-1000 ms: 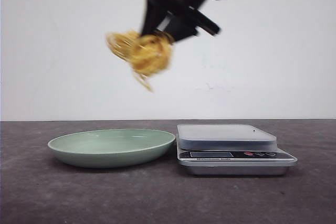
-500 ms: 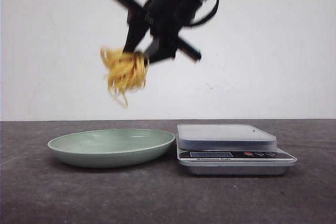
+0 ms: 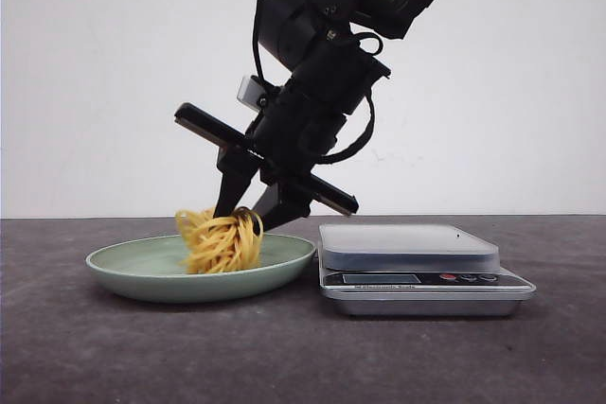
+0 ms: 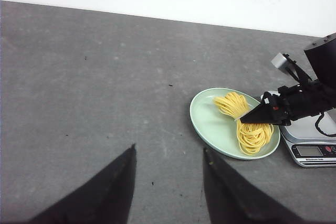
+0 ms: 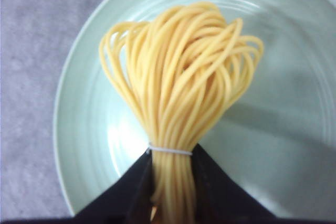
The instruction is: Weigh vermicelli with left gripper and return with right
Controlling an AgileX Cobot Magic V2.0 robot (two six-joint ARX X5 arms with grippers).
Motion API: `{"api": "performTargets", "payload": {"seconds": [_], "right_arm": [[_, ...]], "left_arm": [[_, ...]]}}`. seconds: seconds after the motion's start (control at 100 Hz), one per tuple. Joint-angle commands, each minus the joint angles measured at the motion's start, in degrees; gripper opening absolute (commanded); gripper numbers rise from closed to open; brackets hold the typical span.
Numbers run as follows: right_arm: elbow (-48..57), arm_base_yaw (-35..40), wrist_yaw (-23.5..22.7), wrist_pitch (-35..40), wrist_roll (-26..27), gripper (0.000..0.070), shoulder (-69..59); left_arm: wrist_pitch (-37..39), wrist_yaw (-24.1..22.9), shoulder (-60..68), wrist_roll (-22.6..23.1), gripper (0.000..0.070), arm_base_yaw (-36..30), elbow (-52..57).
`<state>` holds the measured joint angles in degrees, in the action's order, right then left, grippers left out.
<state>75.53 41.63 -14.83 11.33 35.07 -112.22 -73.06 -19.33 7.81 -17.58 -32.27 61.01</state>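
The vermicelli [image 3: 220, 241], a yellow looped bundle tied with a thin white band, hangs down into the pale green plate [image 3: 133, 273]. Its lower loops reach the plate's inside. My right gripper [image 3: 244, 217] is shut on the bundle's top, tilted down from the upper right. In the right wrist view the black fingers [image 5: 131, 192] pinch the vermicelli [image 5: 178, 87] just below the band, over the plate [image 5: 89, 129]. My left gripper [image 4: 169, 149] stands open above bare table, off to the side of the plate [image 4: 210, 121], with nothing between its fingers.
A silver kitchen scale [image 3: 407, 248] with an empty platform stands just right of the plate, almost touching it, and also shows as the scale [image 4: 310, 142] in the left wrist view. Dark grey tabletop spreads around, and a white wall stands behind.
The right gripper has come down and slightly left with the vermicelli, from high above the table to the plate, where the bundle's loops now sit inside.
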Motion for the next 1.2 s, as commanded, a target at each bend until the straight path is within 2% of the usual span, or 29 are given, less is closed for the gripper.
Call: {"api": "performTargets", "payload": {"seconds": [0.0, 0.04, 0.08, 0.13, 0.33, 0.52, 0.69, 0.88, 1.03, 1.19], "right_arm": [[1.42, 0.61, -0.17, -1.16, 0.26, 0.0099, -0.61], [1.42, 0.61, -0.17, -1.6, 0.26, 0.0218, -0.59], [1.42, 0.59, -0.2, -1.92, 0.17, 0.0296, -0.59], [1.42, 0.55, -0.28, -2.19, -0.22, 0.0349, -0.5], [1.44, 0.55, 0.61, -2.25, -3.3, 0.0349, 1.84], [1.44, -0.15, 5.11, 2.08, -10.16, 0.0349, 10.19], [1.44, -0.68, 12.46, 10.4, -18.73, 0.0349, 22.12], [1.44, -0.35, 19.32, 20.17, -25.16, 0.0348, 36.39], [1.44, 0.66, 23.54, 28.81, -26.86, 0.0348, 47.47], [1.4, 2.51, 31.54, 38.6, -27.61, 0.0348, 58.73]], "left_arm": [[0.61, -0.15, 0.31, 0.02, 0.0243, -0.2, 0.85], [0.61, -0.15, 0.31, 0.02, 0.0243, -0.2, 0.85], [0.57, -0.15, 0.31, 0.02, 0.0243, -0.2, 0.85], [0.48, -0.15, 0.31, 0.04, 0.0243, -0.2, 0.85], [0.37, -0.15, 0.31, 0.04, 0.0243, -0.2, 0.85], [0.74, -0.15, 0.31, 0.04, 0.0243, -0.2, 0.85], [1.05, -0.15, 0.31, 0.17, 0.0243, -0.2, 0.85], [3.06, -0.17, 0.31, 0.17, 0.0243, -0.2, 0.74], [4.55, -0.15, 0.31, 0.2, 0.0243, -0.2, 0.68], [4.55, -0.17, 0.31, 0.22, 0.0243, -0.22, -0.15]]}}
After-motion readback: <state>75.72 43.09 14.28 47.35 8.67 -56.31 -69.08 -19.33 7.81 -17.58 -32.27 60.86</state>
